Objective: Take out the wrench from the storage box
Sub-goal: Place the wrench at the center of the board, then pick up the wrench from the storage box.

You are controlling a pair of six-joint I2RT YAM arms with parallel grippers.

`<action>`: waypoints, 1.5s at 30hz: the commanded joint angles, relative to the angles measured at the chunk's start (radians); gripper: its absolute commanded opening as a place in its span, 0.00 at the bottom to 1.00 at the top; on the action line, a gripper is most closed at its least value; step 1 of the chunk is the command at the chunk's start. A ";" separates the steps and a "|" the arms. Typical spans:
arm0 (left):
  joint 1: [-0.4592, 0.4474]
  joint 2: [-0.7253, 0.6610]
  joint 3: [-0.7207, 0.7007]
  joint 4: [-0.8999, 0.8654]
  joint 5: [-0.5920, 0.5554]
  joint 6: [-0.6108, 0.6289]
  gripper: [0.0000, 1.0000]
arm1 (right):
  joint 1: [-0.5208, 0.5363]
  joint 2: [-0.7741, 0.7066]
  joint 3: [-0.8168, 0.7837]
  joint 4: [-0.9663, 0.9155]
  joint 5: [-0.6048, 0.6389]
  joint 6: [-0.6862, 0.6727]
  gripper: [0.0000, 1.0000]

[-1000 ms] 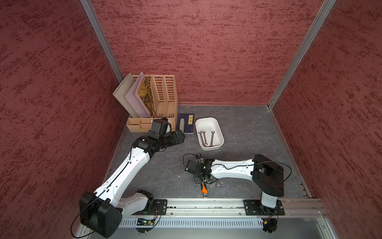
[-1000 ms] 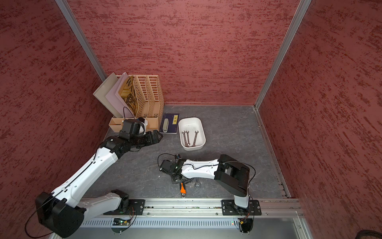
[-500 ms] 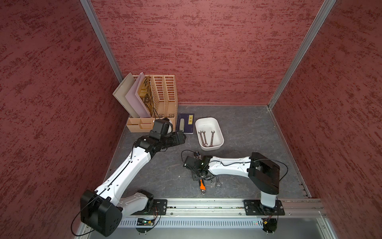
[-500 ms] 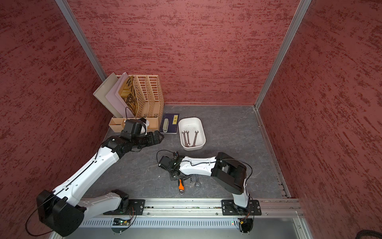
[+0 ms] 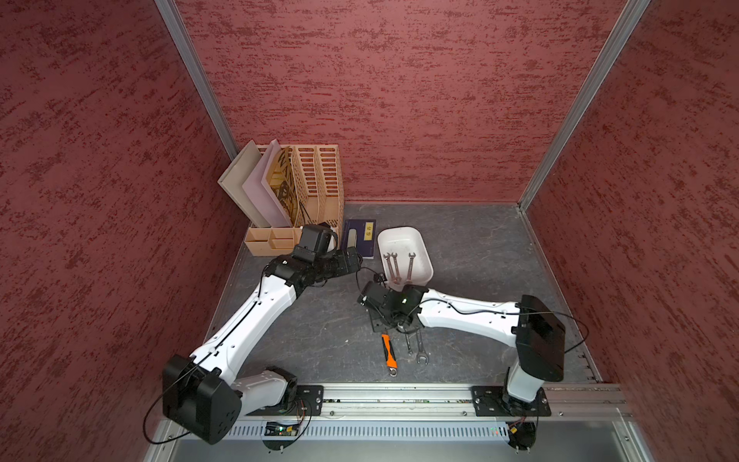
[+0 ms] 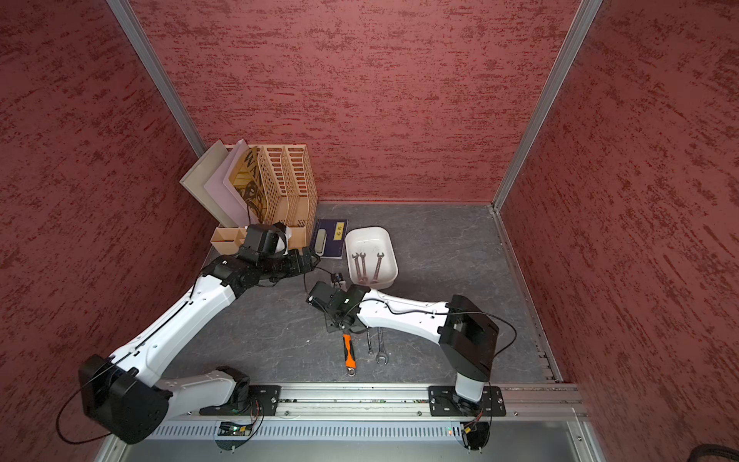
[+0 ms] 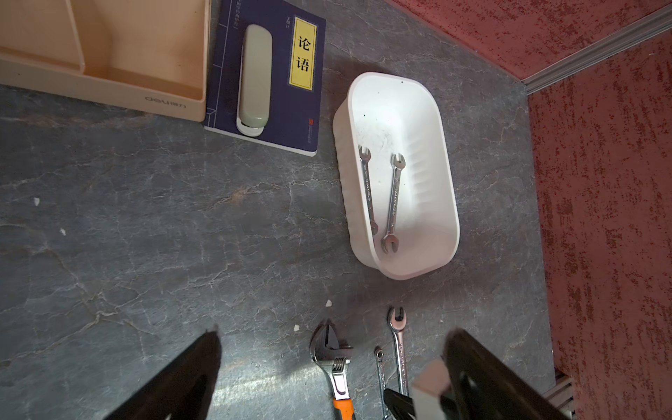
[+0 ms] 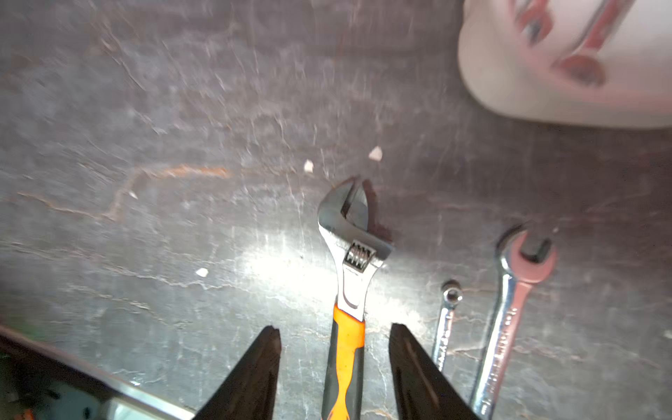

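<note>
Right wrist view: the right gripper [image 8: 334, 327] is seen with its jaws parted, clear on both sides of the orange-handled adjustable wrench [image 8: 348, 254] laid flat on the table [image 8: 145, 218]. A straight lift is advised, lest the handle be dragged. In a top view the storage box [image 5: 400, 231] is found at 12 o'clock from that gripper, three wrenches [image 5: 410, 266] lying inside.

Both top views are sharp and evenly lit; the red textured back wall [image 5: 360, 80] at 12 o'clock is brightest. The right wrist view is motion-blurred: the shallow white plastic tub [image 8: 527, 98] smears pinkish, and white glare washes the grey stone-patterned tabletop [image 8: 283, 269] beside the orange-handled adjustable wrench [image 8: 347, 302]. The left wrist view is crisp.
</note>
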 commanded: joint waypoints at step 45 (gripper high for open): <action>0.086 0.419 0.245 0.098 0.151 -0.012 1.00 | -0.549 0.567 0.559 -0.206 -0.083 -0.252 0.40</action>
